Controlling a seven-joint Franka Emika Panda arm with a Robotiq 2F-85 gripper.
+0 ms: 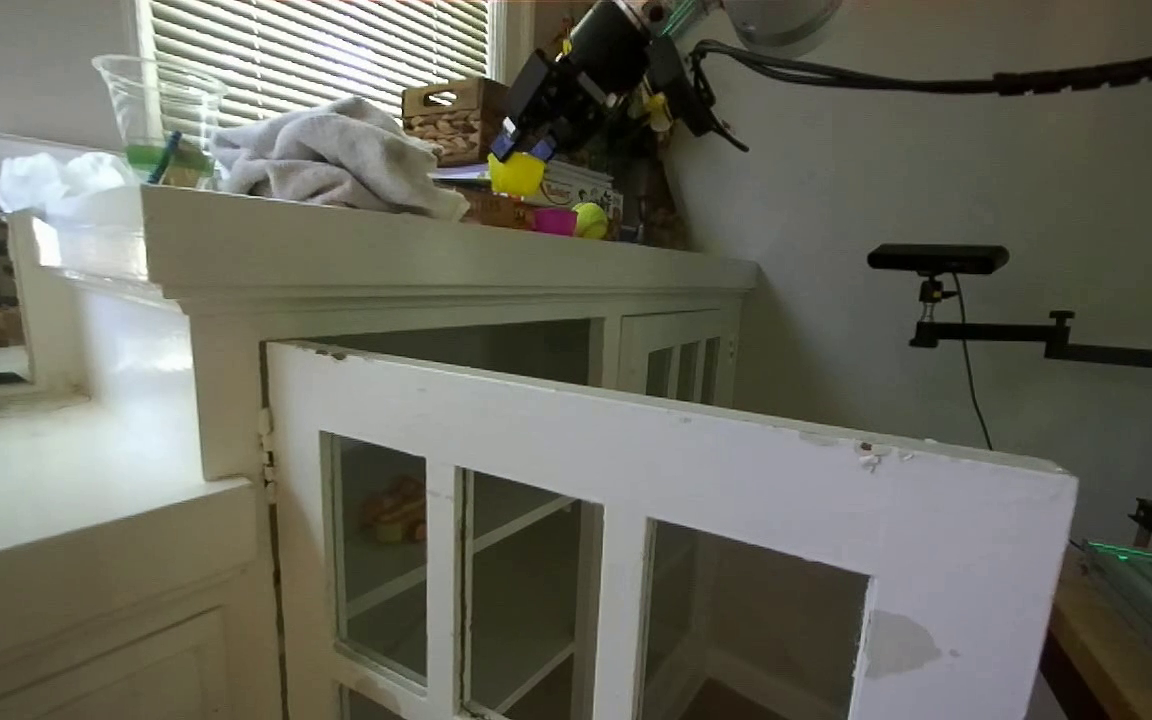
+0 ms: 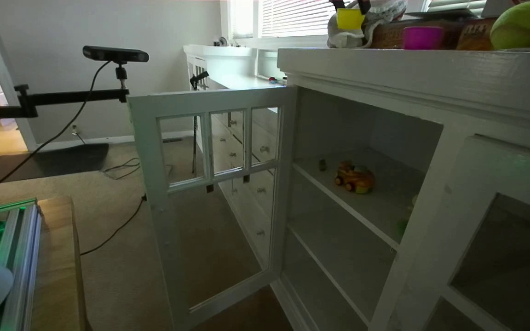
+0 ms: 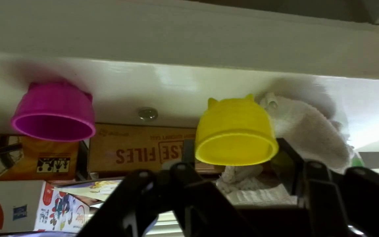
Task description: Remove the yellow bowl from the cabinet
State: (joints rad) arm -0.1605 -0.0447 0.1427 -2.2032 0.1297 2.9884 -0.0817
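My gripper is shut on the yellow bowl, raised above the flat top of the cabinet. Seen from the wrist, the yellow bowl sits between the two fingertips, its hollow side facing the camera and two small ears on its far edge. In an exterior view just the finger ends show above the yellow bowl, cut off by the frame's top. One glass-paned cabinet door is swung far outward, baring the shelves.
A pink bowl, a tennis ball, boxes, a wooden crate and a crumpled towel rest on the cabinet top. An orange toy vehicle is on the upper shelf. A camera on a black arm juts out nearby.
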